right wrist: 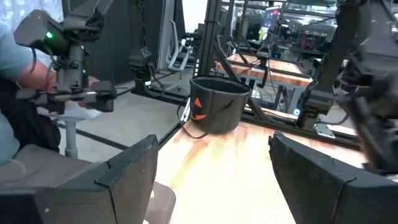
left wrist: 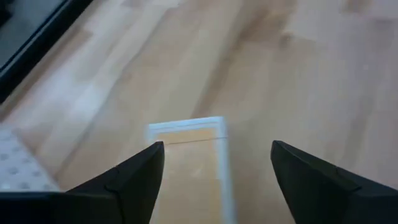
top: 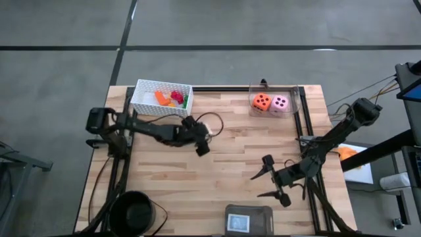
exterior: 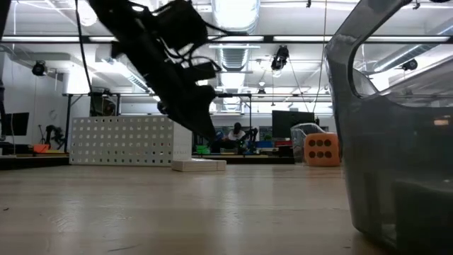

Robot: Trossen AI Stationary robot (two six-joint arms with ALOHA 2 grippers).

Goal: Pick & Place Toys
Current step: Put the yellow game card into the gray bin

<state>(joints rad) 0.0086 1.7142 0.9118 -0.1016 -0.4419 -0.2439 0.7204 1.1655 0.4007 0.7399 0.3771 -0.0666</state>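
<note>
Left gripper [top: 200,146] with its fingers [left wrist: 134,177] spread wide, empty, hanging just above the wooden table [top: 230,158] left of centre. Directly beneath, framed between the two dark fingers in the left wrist view: a flat peach block [left wrist: 189,168] with a pale edge, lying loose on the wood, not touched as far as can be told. Farther out, at the far left corner, a white perforated basket [top: 146,92] already holding small bricks [top: 172,99] in orange, red, yellow and green. Along the far edge to the right, a clear box [top: 299,99] with an orange die [top: 262,101] and a pink die [top: 281,104] side by side inside. Right gripper [top: 271,183] waiting well above the near right part of the table, likewise spread and empty. At the near edge, a grey tray [top: 263,210] with what looks like a bluish card [top: 240,224] inside, and a black bucket [top: 135,210] at the near left corner. Judged from this layout: sorting nearly finished, with bricks, dice and one card put away, and apparently only the peach block left to be pinched, lifted and carried, probably to the grey tray.
</note>
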